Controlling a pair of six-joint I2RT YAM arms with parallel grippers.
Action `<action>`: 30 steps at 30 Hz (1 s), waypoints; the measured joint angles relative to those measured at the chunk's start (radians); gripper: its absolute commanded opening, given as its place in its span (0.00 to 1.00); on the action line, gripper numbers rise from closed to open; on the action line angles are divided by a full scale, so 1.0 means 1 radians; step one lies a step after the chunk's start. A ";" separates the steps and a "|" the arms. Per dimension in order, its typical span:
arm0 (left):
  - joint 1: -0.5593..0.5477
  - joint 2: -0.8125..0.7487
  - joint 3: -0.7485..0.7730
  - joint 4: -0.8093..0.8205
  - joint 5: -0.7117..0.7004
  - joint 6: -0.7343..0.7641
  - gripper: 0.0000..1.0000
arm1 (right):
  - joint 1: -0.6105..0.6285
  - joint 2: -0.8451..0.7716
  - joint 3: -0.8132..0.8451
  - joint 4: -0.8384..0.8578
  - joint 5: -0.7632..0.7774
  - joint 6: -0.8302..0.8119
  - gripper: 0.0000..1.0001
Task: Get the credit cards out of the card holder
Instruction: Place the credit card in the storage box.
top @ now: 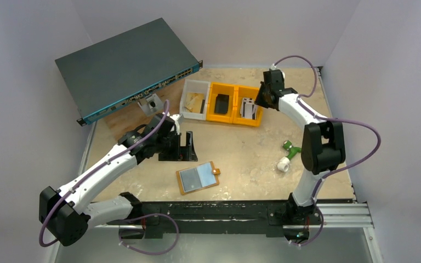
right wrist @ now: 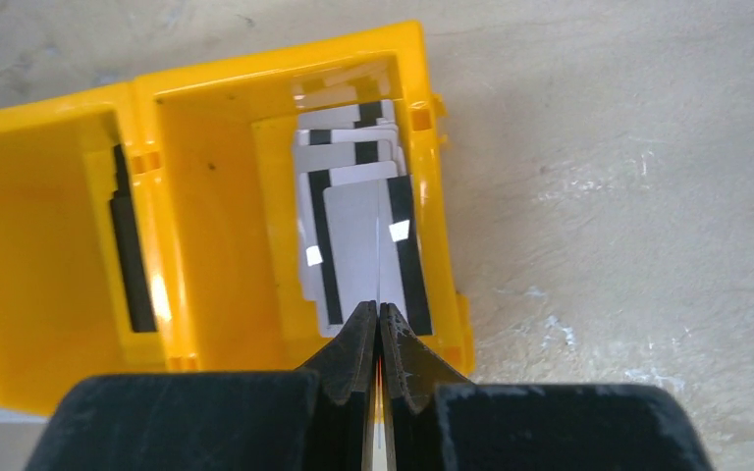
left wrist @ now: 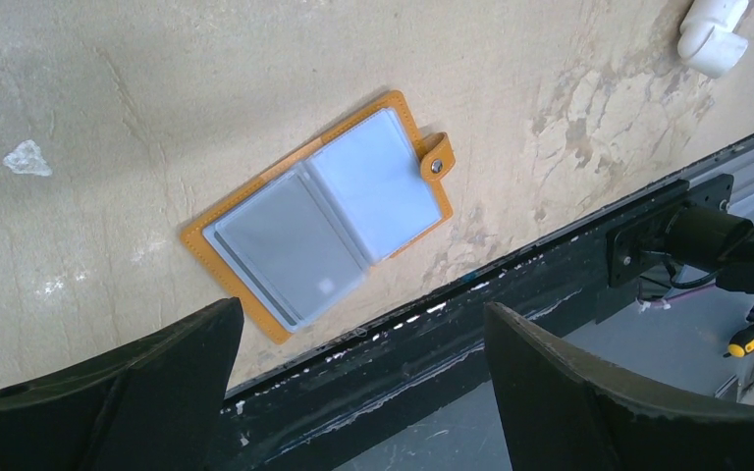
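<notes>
The card holder [top: 198,177] [left wrist: 324,221] lies open and flat on the table near the front edge, tan-orange outside with pale blue-grey sleeves and a snap tab. My left gripper [top: 178,148] [left wrist: 361,306] hovers open just behind it, nothing between its fingers. My right gripper [top: 264,97] [right wrist: 379,306] is at the back, shut on a thin white credit card [right wrist: 378,265] seen edge-on. It holds that card over the rightmost orange bin [top: 249,121] [right wrist: 285,74], where several white credit cards [top: 246,108] [right wrist: 353,196] with black stripes lie stacked.
A middle orange bin [top: 221,103] holds a black object, and a white bin [top: 194,98] stands left of it. A dark network switch [top: 126,66] leans at the back left. A green and white part [top: 288,153] lies beside the right arm. A black rail [top: 225,211] runs along the table's front edge.
</notes>
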 measured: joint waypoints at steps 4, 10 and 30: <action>0.000 -0.001 0.000 0.001 0.002 0.000 0.93 | 0.003 0.045 0.020 -0.020 0.041 -0.019 0.00; 0.000 -0.001 0.000 0.002 0.003 0.000 0.93 | 0.005 0.089 0.022 -0.005 0.010 -0.027 0.00; 0.000 -0.001 -0.002 0.003 0.005 -0.001 0.94 | 0.008 0.138 0.038 0.066 -0.147 0.026 0.51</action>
